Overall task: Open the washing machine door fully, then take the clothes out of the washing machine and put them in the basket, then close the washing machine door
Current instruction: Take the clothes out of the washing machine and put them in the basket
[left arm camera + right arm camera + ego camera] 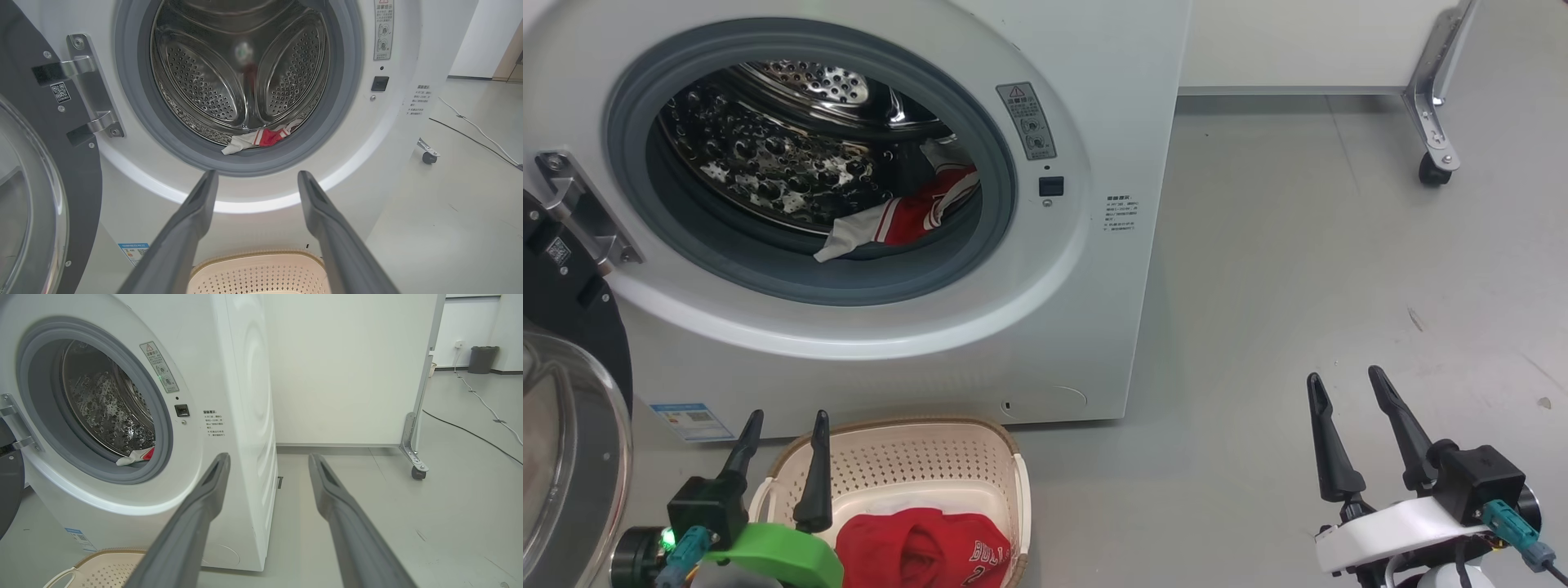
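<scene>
Grey floor (1258, 286), basket (931, 457) by washer (1094, 269); L hand (789, 415) & R hand (1343, 373) spread, empty.

One washing machine (1094, 245), one door (572, 441), one basket (907, 457), two red garments (923, 216), four dark fingers (1327, 441).

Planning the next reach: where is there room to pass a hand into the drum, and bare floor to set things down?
Drum: upper and left part bare; clothes bunched low right at the gasket. Floor bare right of the washer, out to the caster. Crowded: basket holds a red garment, left hand at its left rim, door far left.
</scene>
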Available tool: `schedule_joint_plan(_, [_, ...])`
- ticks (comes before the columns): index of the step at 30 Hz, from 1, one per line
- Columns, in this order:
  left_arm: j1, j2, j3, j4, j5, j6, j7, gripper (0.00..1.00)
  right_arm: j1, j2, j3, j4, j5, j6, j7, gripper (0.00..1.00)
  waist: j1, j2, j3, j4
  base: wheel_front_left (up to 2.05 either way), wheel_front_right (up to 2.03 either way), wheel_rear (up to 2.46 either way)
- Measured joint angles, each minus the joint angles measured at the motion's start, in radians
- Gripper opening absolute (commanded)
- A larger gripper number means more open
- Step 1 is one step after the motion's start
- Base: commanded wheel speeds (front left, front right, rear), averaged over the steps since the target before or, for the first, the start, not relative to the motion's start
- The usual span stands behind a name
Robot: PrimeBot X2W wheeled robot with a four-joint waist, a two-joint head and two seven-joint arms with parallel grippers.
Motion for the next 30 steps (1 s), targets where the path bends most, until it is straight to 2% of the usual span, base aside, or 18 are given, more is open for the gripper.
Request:
schedule_joint_plan(14, [0.002, 0.007, 0.005, -0.063, 0.0, 0.008, 0.012, 1.0, 0.0, 0.0, 0.025, -0.028, -0.005, 0.002, 0.0, 1.0, 0.0, 0.0, 0.068, -0.025, 0.0, 0.0, 0.0])
schedule_joint_plan(21, [-0.015, 0.049, 0.023, -0.106, 0.008, 0.012, 0.045, 1.0, -0.003, 0.001, 0.042, -0.044, -0.005, 0.007, 0.0, 1.0, 0.0, 0.0, 0.136, -0.061, 0.0, 0.0, 0.0])
schedule_joint_plan(30, [-0.129, 0.085, 0.055, -0.126, 0.015, 0.026, 0.133, 1.0, -0.042, 0.002, 0.066, -0.061, -0.004, 0.007, 0.0, 1.0, 0.0, 0.0, 0.228, -0.122, 0.0, 0.0, 0.0])
